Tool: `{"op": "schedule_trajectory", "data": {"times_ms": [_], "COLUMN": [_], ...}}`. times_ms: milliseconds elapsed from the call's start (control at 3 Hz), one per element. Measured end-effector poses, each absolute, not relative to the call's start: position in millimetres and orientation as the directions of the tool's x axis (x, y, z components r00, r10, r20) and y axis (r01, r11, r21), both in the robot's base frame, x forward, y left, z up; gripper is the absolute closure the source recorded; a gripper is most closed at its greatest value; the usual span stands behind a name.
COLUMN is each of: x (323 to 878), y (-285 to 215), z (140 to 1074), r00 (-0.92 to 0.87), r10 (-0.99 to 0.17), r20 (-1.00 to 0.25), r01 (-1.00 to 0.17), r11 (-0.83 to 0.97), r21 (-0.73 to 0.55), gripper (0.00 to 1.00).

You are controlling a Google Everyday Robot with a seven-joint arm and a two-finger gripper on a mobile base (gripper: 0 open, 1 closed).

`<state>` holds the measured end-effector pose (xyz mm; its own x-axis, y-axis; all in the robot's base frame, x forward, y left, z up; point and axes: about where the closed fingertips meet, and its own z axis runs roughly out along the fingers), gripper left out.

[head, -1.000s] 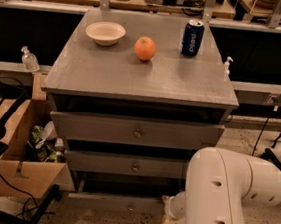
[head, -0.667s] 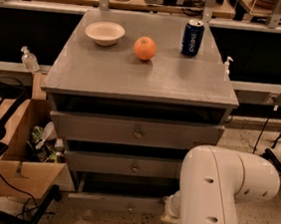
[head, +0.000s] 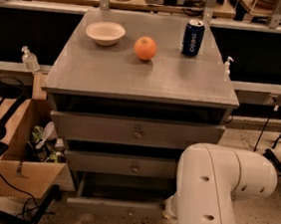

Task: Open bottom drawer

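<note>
Camera view, three drawers (head: 137,132), bottom drawer (head: 115,206) (partly out), one tool (head: 169,207) at its right end, grip unclear.

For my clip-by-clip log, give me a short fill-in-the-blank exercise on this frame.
1. On the cabinet, the fruit between the bowl and the can is an ____.
2. The cabinet has ____ drawer fronts.
3. The gripper is hidden behind the robot's white arm, low by the ____ end of the bottom drawer.

Missing words: orange; three; right.
</note>
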<state>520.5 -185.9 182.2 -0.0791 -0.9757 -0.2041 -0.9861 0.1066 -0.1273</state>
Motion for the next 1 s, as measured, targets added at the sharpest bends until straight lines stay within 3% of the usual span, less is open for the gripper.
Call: {"op": "schedule_trajectory", "data": {"times_ms": [1000], "x": [520.5], "y": [-185.9], "z": [182.9], "r00": [-0.079], "r10": [-0.976], "r20": [-0.204], "r01": [-0.986], "r11": [0.107], "r21": [-0.127], "gripper": [1.0]}}
